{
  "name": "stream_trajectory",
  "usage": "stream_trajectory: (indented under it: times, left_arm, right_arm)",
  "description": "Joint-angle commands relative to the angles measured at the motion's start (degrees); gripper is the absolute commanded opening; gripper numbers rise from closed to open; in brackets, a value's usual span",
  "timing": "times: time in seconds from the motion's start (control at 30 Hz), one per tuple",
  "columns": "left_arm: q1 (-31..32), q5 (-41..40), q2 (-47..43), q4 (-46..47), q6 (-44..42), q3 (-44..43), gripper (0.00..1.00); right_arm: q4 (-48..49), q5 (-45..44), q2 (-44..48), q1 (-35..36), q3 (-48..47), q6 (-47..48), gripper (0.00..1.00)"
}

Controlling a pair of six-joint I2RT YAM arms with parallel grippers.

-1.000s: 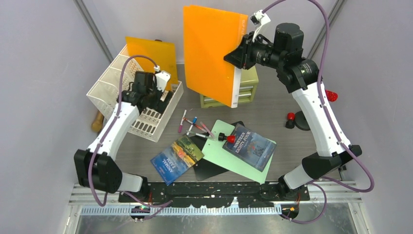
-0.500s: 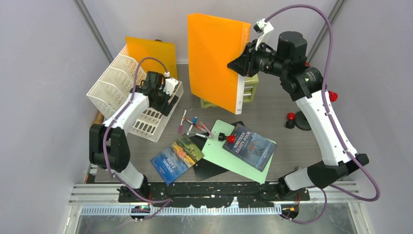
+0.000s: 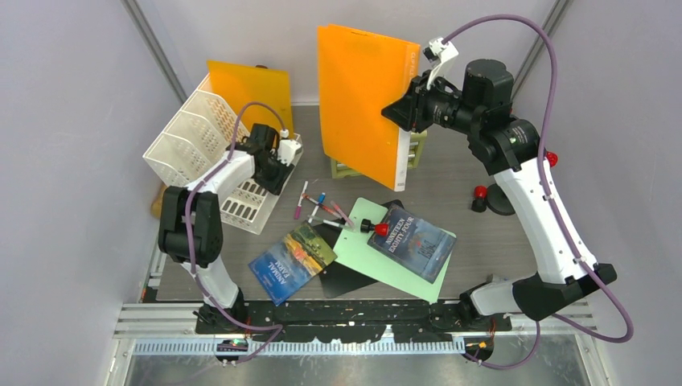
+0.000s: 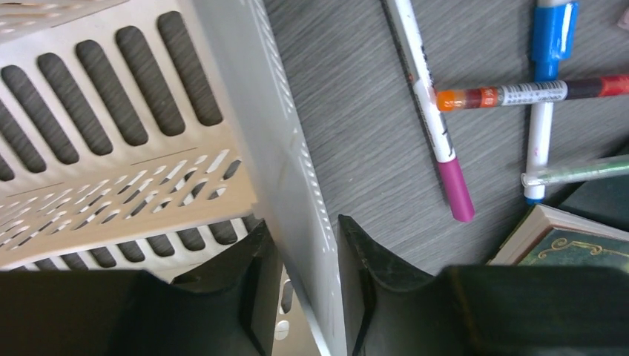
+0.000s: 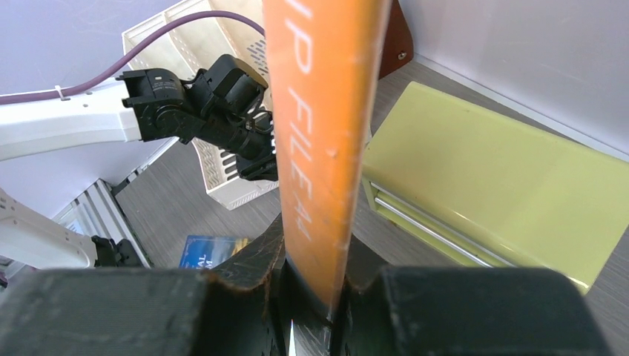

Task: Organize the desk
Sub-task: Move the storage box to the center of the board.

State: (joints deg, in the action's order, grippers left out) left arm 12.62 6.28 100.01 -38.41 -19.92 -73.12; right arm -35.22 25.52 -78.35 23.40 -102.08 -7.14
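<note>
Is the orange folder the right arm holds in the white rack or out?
Out. The orange folder is clamped upright in the right end effector, over the green cabinet, apart from the white rack.

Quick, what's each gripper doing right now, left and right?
Left gripper: closing on the wall of the white file rack.
Right gripper: closed on the orange folder.

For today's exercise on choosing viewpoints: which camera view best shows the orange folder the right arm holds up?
The top external view: the orange folder shows nearly whole, broad face included. The right wrist view shows only its lettered spine, clamped between the right fingers. The left wrist view does not show it.
</note>
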Motion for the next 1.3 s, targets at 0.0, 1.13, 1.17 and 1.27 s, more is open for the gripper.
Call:
stream_trajectory:
  times: [0.0, 1.13, 1.17, 1.27]
  left_arm:
    - [-0.23, 3.68, -1.73, -1.46, -0.36, 1.25, 0.32]
    - [-0.21, 4.72, -17.39, -4.57, -4.6, 14.29, 0.12]
    - [-0.22, 4.63, -17.65, -4.57, -4.54, 14.25, 0.13]
    - [-0.23, 4.31, -18.59, -4.65, -4.47, 14.11, 0.18]
  right_arm:
    - [4.41, -0.58, 2.27, 0.16, 0.23, 1.22, 0.0]
    - [3.15, 2.37, -1.26, 0.24, -2.88, 2.13, 0.0]
    - [3.28, 2.53, -1.36, 0.24, -2.87, 2.02, 0.0]
    - [4.02, 2.72, -1.66, 0.37, -2.73, 1.75, 0.0]
